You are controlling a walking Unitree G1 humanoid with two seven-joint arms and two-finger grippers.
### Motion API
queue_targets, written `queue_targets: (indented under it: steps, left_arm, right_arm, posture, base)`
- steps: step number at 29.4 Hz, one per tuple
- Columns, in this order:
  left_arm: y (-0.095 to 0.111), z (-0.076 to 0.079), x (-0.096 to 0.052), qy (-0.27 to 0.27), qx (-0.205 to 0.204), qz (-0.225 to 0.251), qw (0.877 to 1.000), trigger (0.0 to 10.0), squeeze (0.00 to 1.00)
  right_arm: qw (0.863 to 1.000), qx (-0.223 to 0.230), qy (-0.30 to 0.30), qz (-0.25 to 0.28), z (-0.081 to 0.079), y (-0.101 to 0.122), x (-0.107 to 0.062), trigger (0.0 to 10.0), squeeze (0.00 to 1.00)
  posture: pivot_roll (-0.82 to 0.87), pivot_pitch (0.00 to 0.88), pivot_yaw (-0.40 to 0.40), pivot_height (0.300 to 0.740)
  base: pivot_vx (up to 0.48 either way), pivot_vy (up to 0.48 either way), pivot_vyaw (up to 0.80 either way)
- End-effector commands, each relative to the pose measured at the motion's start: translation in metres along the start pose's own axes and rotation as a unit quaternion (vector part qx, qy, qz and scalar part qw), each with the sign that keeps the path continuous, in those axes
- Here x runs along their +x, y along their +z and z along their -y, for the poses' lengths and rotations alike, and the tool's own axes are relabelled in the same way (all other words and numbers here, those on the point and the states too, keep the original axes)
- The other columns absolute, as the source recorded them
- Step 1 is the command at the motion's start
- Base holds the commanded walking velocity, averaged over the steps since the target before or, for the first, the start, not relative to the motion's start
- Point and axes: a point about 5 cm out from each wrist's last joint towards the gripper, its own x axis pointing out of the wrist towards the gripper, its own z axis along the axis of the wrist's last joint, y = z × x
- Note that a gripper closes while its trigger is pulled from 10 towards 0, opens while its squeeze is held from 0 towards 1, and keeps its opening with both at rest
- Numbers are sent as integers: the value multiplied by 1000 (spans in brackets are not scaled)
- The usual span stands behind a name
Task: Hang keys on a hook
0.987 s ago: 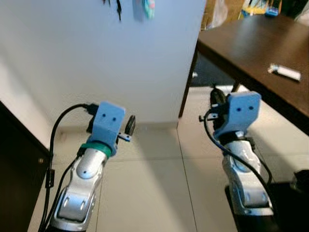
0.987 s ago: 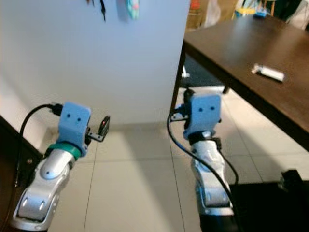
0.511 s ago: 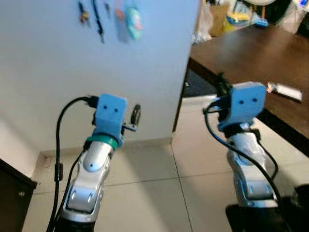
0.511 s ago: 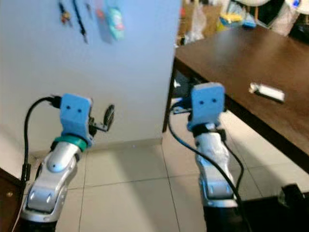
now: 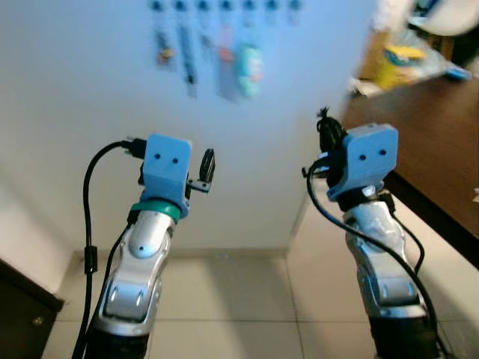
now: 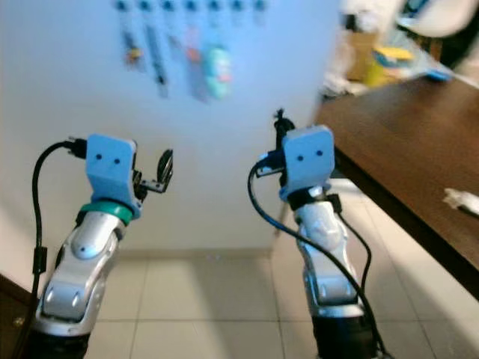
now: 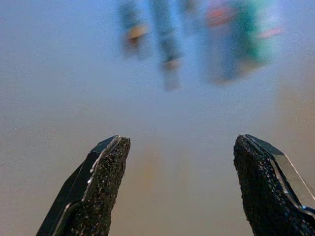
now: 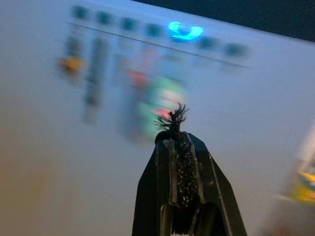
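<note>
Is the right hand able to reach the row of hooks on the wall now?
Probably not yet: the right hand, shut on a black cord, sits below the hooks, with nothing between them.

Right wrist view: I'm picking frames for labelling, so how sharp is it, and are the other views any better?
Right wrist view: the shut right gripper is crisp, the hook rail and hanging items behind are smeared. Left wrist view: the open left gripper's fingers are sharp, the wall items blurred. Eye views: the arms are fairly clear, the hanging items soft.
</note>
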Motion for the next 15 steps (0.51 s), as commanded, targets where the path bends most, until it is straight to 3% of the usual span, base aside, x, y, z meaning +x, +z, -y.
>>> queue_targets:
  steps: [1,4,15]
  left_arm:
    - [1,-1,0,5,0,1,1000,10000,0]
    - [2,0,0,3,-2,4,1000,10000,0]
    - [4,-4,-2,8,-12,5,1000,10000,0]
  right_arm:
    - [1000,-1,7,2,-1,1,0,10000,0]
    - [1000,0,9,6,-1,3,1,10000,0]
    - [998,9,14,60,4,26,10,10000,0]
  posture:
    - [-162,47,88,740]
    - [-162,47,88,740]
    - [-154,53,92,740]
  base:
    - [458,0,794]
    - [458,0,577]
    - [421,0,0]
